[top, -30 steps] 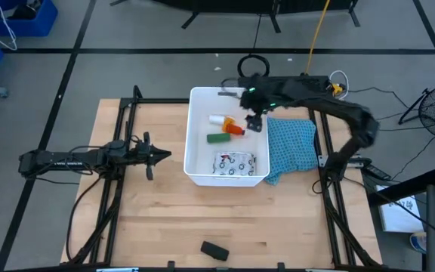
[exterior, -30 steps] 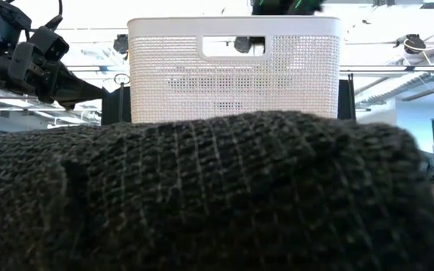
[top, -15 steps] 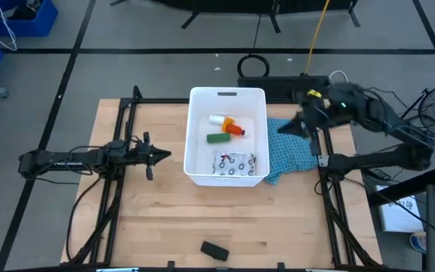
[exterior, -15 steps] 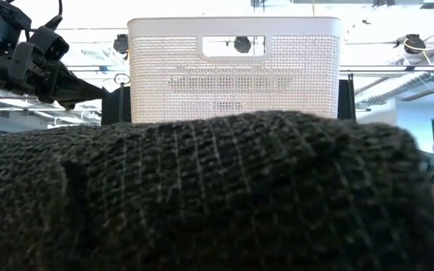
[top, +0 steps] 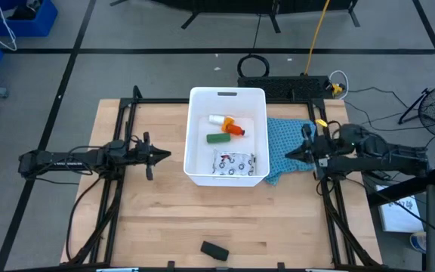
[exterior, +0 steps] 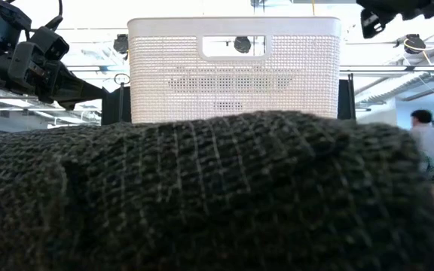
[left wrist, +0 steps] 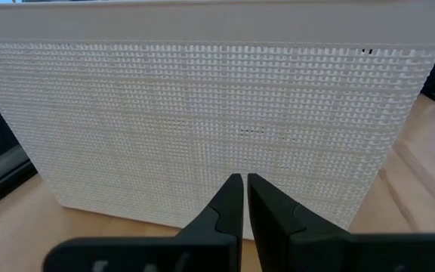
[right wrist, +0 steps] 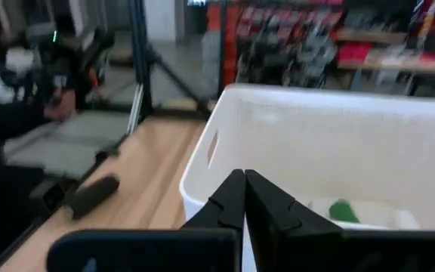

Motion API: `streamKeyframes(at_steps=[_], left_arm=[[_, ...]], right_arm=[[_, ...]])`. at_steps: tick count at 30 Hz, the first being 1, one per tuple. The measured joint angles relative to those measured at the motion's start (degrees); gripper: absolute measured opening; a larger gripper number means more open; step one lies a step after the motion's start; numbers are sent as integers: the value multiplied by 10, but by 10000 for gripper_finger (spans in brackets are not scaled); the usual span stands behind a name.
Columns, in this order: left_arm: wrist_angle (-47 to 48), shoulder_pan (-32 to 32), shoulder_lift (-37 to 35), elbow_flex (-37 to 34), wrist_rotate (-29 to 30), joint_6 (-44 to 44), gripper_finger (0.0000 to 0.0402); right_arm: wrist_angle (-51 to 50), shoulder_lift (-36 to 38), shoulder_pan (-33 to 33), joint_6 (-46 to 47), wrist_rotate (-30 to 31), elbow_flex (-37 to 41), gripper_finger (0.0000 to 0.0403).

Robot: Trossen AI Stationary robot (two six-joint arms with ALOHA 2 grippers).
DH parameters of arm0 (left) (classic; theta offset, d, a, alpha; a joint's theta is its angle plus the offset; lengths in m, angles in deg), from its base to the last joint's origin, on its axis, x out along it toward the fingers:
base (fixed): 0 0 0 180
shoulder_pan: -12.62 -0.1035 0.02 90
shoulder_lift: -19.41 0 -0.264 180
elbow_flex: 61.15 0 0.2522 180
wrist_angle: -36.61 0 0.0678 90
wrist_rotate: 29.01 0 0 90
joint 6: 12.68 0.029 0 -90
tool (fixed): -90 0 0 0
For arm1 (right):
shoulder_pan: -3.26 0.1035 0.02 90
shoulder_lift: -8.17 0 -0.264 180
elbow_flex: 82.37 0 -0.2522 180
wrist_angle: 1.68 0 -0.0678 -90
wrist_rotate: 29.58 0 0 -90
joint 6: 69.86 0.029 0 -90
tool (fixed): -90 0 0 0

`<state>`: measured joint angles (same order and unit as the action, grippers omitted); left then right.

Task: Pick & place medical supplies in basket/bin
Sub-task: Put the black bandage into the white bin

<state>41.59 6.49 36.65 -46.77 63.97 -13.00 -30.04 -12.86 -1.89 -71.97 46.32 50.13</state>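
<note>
One supply, the black block (top: 214,250), lies on the table's near edge, well apart from the bin (top: 191,136). It looks soft and light; pinch its short sides. Both the left gripper (top: 155,155) and the right gripper (top: 288,155) are closed and empty.

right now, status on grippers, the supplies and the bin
Left gripper shut, parked left of bin. Right gripper shut, empty, over blue cloth. Packet, green block, bottles in bin. Black block alone at near edge, nothing blocking.

One tub (top: 195,136) is counted, with four supplies inside: one packet (top: 235,163), one green block (top: 217,138), one orange bottle (top: 234,129), one white bottle (top: 217,119). One black block (top: 214,250) and one blue cloth (top: 289,140) are seen outside.
</note>
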Motion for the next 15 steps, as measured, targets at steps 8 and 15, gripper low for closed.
streamKeyframes(at_steps=[8, 15], left_arm=[[2, 0, 0, 0, 0, -2, 26], [2, 0, 0, 0, 1, 0, 26]], right_arm=[[78, 37, 1, 17, 4, 99, 0], [159, 49, 14, -16, -47, 166, 0]])
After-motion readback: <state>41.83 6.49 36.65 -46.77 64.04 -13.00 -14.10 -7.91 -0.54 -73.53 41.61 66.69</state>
